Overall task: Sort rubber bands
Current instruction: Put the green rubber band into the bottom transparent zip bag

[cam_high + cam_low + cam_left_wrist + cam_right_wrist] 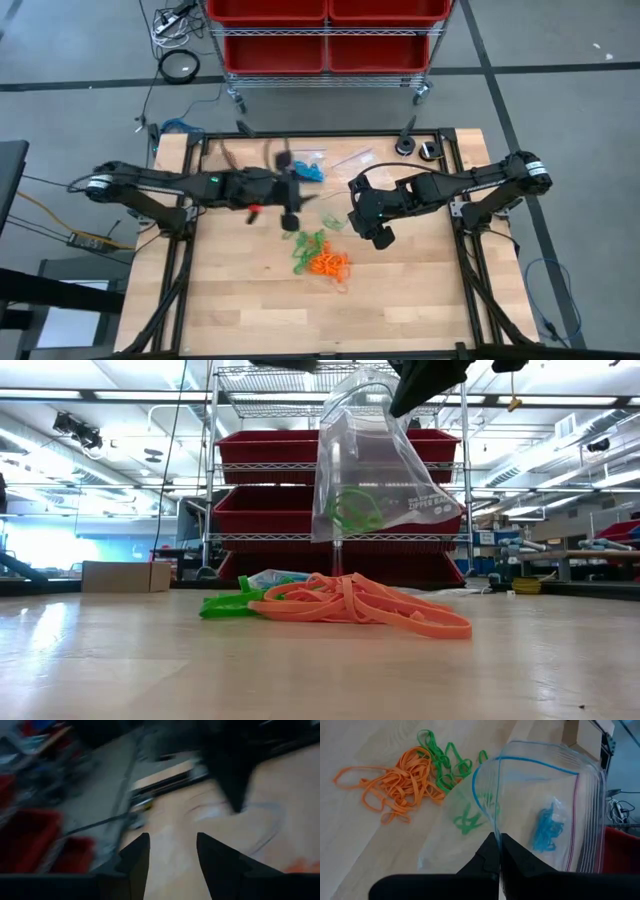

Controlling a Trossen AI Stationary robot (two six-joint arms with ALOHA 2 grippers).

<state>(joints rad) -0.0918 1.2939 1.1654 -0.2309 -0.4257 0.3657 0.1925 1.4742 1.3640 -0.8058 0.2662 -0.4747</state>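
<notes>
Clearly the right gripper [498, 851] was clamped shut on the rim of a clear plastic zip bag [540, 810], its two dark fingers pressed together with the thin plastic between them. The bag hung open from that grip, lifted off the wooden table [240, 300], and in the low view it dangled from the gripper [425, 385] above the loose pile. Inside the held bag lay a few thin green rubber bands [467, 820], seen through its wall in the low view as a green loop [355, 510]. Just beyond the held bag, seen through its plastic, a clump of thin blue rubber bands [546, 827] lay in another clear bag flat on the table.

Below and slightly to one side of the right gripper, a heap of loose bands rested on the table: flat orange rubber bands [395, 782] in a tangle, touching a smaller knot of loose green rubber bands [445, 762]. From above, the orange heap [328, 264] and the green knot [305, 247] sat side by side near the table's middle, between the two arms.

The left gripper [290, 190] hovered across from the right one, beside the held bag's mouth; its two dark fingers [137, 857] stood apart with bare table showing between them, holding nothing. Its picture was smeared by motion, so little else could be made out there.

Beyond the table's far edge stood a wire shelf cart with red plastic bins [325, 30].
</notes>
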